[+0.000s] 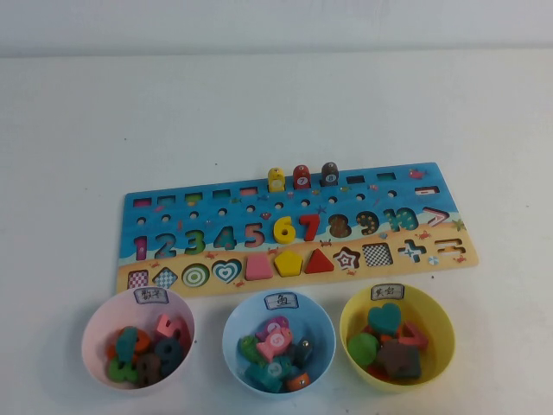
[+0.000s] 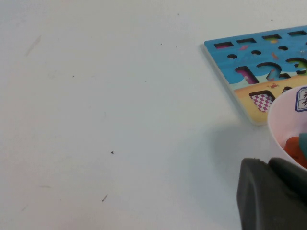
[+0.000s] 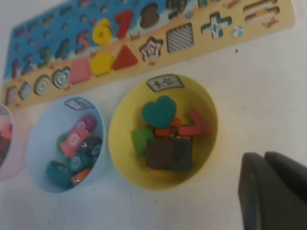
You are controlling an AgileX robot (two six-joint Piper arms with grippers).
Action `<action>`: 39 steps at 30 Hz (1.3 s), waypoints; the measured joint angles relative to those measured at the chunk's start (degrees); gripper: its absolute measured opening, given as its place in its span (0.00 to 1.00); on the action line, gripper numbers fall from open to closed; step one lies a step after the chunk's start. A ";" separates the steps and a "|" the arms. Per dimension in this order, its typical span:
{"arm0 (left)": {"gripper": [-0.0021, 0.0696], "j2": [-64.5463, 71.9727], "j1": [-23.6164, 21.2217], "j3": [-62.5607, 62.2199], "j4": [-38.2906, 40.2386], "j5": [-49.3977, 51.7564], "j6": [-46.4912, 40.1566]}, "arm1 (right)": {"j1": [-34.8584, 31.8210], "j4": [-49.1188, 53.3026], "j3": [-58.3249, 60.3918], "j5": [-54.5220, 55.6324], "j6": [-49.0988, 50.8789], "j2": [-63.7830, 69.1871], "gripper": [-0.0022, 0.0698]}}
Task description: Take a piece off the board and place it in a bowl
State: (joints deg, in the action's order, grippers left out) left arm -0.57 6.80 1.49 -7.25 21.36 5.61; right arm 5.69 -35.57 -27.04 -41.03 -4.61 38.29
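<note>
We see neither arm in the high view. The left gripper [image 2: 271, 194] shows only as a dark finger edge in its own wrist view, parked off the board's "1" end, with the pink bowl [image 2: 283, 127] just beside it. Its fingers are together.

The right gripper [image 3: 273, 189] is likewise just a dark edge in its wrist view, sitting on the near side of the yellow bowl [image 3: 120, 139], close to its rim but apart from it. Finger state: together too.

The board [image 1: 155, 259] lies flat on the white table [image 1: 276, 104], on the far side of the three bowls from both grippers. The piece [image 1: 329, 174] stands upright at the board's far edge, above the "8", well away from both grippers. The red peg [image 1: 301, 176] is just beside it, and the yellow peg [image 1: 276, 179] is next along. These three are the only pegs standing in that row.

The bowl [image 1: 235, 341] is the middle one of the three, between pink and yellow, label on its far rim, and it holds several coloured pieces. In the right wrist view it sits beyond the yellow bowl from the right gripper, rims nearly touching. Numbers 6 and 7 and the pink square, yellow pentagon and red triangle are seated on the board.
</note>
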 joint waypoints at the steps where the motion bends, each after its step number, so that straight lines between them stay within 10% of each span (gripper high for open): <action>1: 0.03 0.00 0.00 0.00 0.00 0.00 0.00 | 0.00 1.33 -2.12 -1.52 0.00 3.16 0.01; 20: 0.03 0.00 0.00 0.00 0.00 0.00 0.00 | 15.19 19.87 -53.34 -9.65 2.72 60.12 0.03; 31: 0.03 0.00 0.00 0.00 -0.17 0.00 0.00 | 19.16 22.97 -75.32 -10.12 3.70 78.97 0.47; 39: 0.03 0.00 0.00 0.00 -0.17 0.00 0.00 | 19.39 24.81 -82.29 -7.99 6.13 86.08 0.55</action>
State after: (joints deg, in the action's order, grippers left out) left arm -0.57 6.80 1.49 -7.43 21.36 5.61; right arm 25.08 -10.77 -109.33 -49.01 1.52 124.37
